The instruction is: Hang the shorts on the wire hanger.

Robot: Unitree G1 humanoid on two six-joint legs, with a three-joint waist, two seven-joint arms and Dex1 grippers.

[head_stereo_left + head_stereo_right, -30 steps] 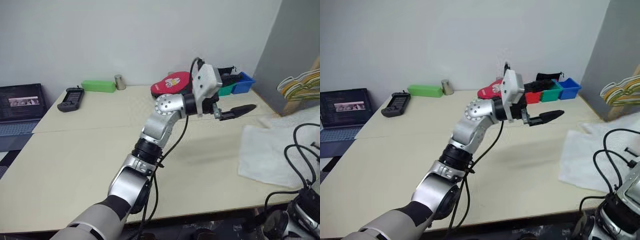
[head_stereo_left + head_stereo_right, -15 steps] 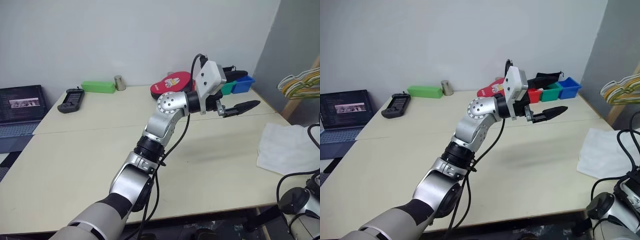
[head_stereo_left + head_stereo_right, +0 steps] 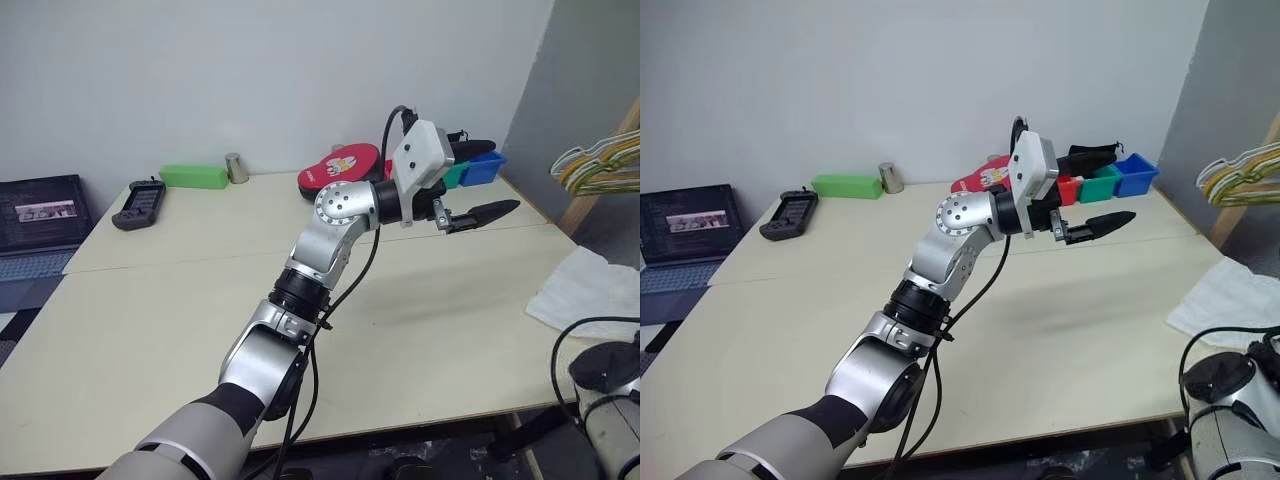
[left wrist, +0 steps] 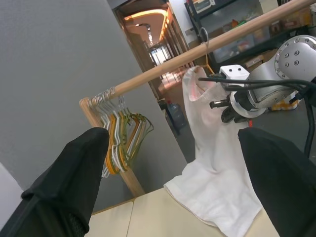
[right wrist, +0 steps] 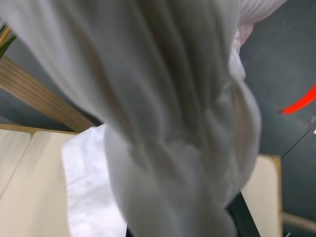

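Note:
The white shorts hang bunched from my right gripper, which is shut on their gathered top. Their lower part lies on the table's right corner, and the fabric crowds the right wrist view. My left gripper is raised over the table's far right with its fingers wide open and nothing between them, pointing toward the shorts. Several hangers hang from a wooden rod beyond the table's right end, among them a yellowish wire hanger.
On the cream table along the back stand a green box, a metal can, a black handheld device, a red case and coloured bins. A laptop sits at far left.
The shorts have been drawn right and up off the table; only their lower part still rests on the corner. My right arm moved right and rolled. The left arm stayed put.

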